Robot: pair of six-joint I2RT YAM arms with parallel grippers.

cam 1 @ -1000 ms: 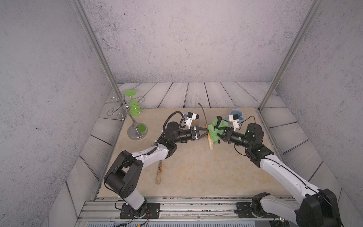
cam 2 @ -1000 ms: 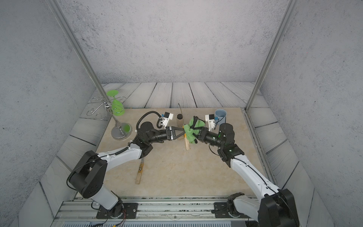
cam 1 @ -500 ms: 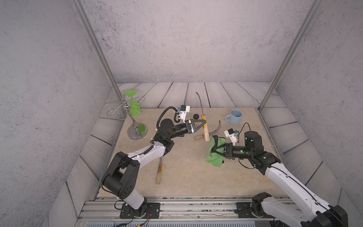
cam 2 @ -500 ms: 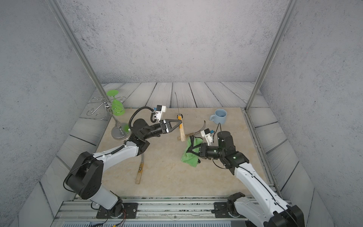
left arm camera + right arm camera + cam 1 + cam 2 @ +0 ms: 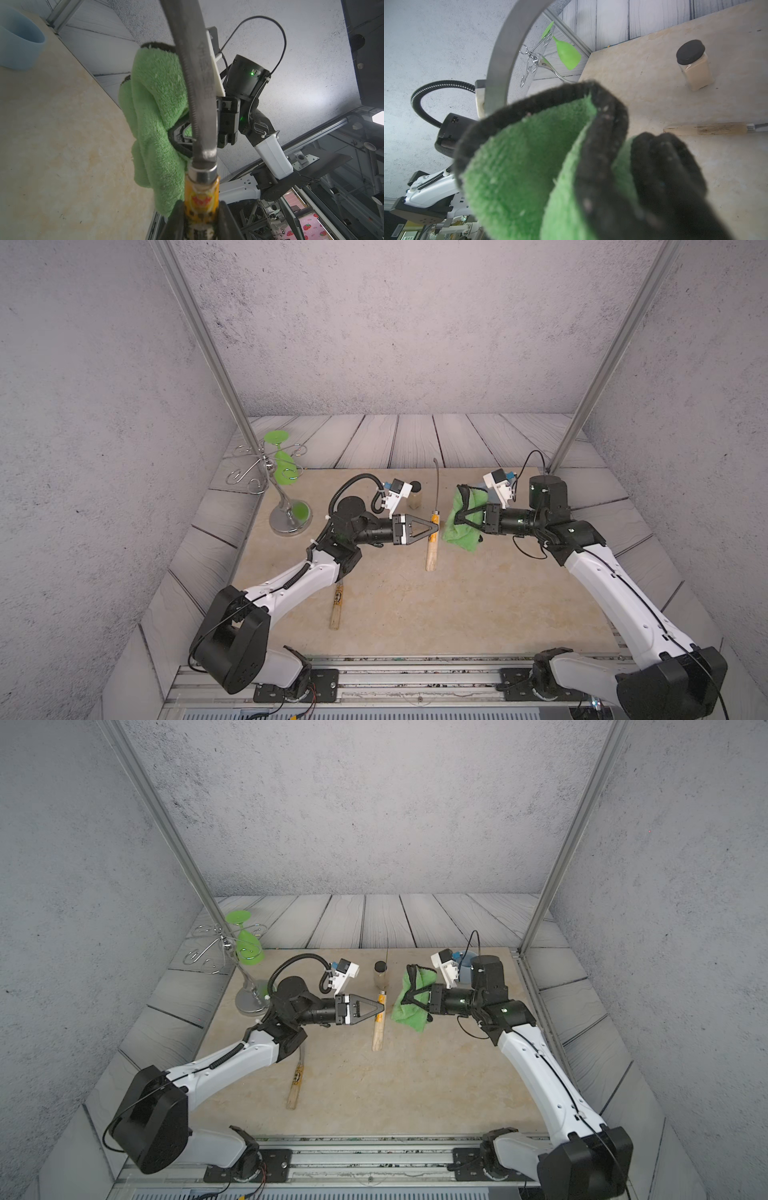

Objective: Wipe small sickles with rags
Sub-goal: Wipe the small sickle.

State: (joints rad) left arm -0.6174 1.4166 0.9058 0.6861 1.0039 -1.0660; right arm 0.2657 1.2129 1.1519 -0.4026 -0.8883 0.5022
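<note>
Left wrist: tool point(image 5: 200, 216) tight on sickle point(image 5: 200, 93)

The left gripper point(image 5: 435, 526) pinches a sickle point(image 5: 431, 551) by its handle, blade pointing far. Just right of it, the right gripper point(image 5: 456, 517) grips the green rag point(image 5: 462, 533). Another sickle point(image 5: 336, 605) lies nearer and left on the bench point(image 5: 478, 605).
</note>
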